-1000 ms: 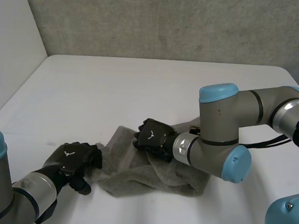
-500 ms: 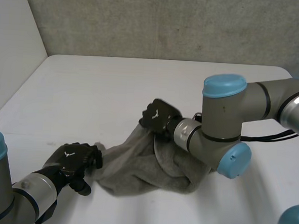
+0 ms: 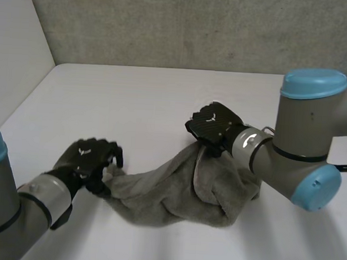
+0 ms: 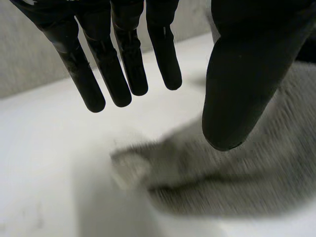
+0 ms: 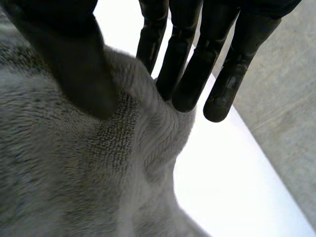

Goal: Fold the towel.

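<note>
**Operator:** Report status, left to right.

**Technician:** The left hand [image 3: 88, 161] is released, its fingers [image 4: 118, 74] straight over a towel [image 3: 169, 194] corner that lies on the bench [image 3: 134, 98]. The towel is bunched mid-bench. The right hand [image 3: 214, 125] pinches an upper fold, holding it raised.

**Operator:** Step and next move?

**Technician:** Judged as spreading before the fold. The left hand should close on its corner, then both draw apart. Hindrances are the bunching and the right arm [image 3: 301, 155] overhanging the cloth.
</note>
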Motion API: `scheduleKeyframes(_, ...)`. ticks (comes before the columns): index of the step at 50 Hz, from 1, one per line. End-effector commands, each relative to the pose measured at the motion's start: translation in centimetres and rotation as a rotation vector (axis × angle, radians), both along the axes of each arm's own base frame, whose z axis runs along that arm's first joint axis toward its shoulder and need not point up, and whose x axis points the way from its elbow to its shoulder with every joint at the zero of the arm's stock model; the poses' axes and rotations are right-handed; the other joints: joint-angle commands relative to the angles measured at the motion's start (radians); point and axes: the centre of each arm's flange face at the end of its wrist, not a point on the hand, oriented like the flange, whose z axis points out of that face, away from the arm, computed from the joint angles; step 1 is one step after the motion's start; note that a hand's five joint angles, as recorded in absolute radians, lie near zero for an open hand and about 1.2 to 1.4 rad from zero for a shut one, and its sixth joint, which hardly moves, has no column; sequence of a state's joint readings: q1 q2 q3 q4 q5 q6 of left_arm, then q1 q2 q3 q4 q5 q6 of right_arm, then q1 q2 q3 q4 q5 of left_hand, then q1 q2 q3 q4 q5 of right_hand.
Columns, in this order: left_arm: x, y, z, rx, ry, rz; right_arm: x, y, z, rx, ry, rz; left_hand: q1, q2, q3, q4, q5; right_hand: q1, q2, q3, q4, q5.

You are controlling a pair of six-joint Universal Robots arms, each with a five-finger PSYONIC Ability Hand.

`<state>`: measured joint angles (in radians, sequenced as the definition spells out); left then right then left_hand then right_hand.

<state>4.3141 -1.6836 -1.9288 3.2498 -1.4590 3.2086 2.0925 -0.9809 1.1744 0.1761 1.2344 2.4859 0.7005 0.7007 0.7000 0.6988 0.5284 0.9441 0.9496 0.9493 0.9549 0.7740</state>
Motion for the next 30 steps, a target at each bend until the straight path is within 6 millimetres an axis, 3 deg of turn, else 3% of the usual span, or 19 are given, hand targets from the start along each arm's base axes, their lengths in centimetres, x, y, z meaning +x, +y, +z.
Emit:
scheduleKeyframes(1,-1.9,-2.0,1.6,-0.077,0.042,-0.027,-1.7,0.6,-1.3,0.073,-0.04,-0.022,0.103,0.103,0.104,0.105,0.101,-0.06,-0.066,-0.066,-0.071,-0.065)
scheduleKeyframes(14,-4.7,-3.6,1.2,-0.088,0.055,-0.079,-2.5,0.3,-3.1,0.026,-0.092,-0.053,0.103,0.103,0.104,0.105,0.101,-0.043,-0.048,-0.048,-0.054,-0.047)
scheduleKeyframes(25,-6.5,-4.2,0.9,-0.101,0.061,-0.115,-2.5,0.3,-3.3,0.042,-0.15,-0.076,0.103,0.103,0.104,0.105,0.101,-0.321,-0.327,-0.327,-0.332,-0.326)
scheduleKeyframes(30,-7.3,-4.4,0.5,-0.096,0.062,-0.133,-2.7,0.4,-2.3,0.027,-0.18,-0.082,0.103,0.103,0.104,0.105,0.101,-0.448,-0.453,-0.453,-0.458,-0.452)
